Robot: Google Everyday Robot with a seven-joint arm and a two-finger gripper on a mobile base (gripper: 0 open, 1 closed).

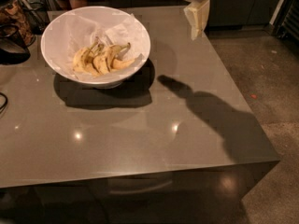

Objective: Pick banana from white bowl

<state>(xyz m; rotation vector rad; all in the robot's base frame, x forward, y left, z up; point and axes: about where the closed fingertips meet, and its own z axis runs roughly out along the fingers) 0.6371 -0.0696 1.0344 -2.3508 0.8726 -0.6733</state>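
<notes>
The white bowl (138, 41) stands on the grey table at the back left, lined with crumpled white paper. Several spotted yellow bananas lie bunched in it. The banana (102, 62) is a curved one in the middle of the bunch, touching the others. My gripper (196, 18) hangs from the top edge of the view, to the right of the bowl and above the table's far right part. It holds nothing and is well apart from the bowl. Its shadow (187, 90) falls on the table right of the bowl.
A dark round vessel (11, 50) and a patterned object (16, 13) stand at the far left edge. A dark cable (3, 101) lies at the left. The table's right edge (243, 97) drops to a concrete floor (275, 78).
</notes>
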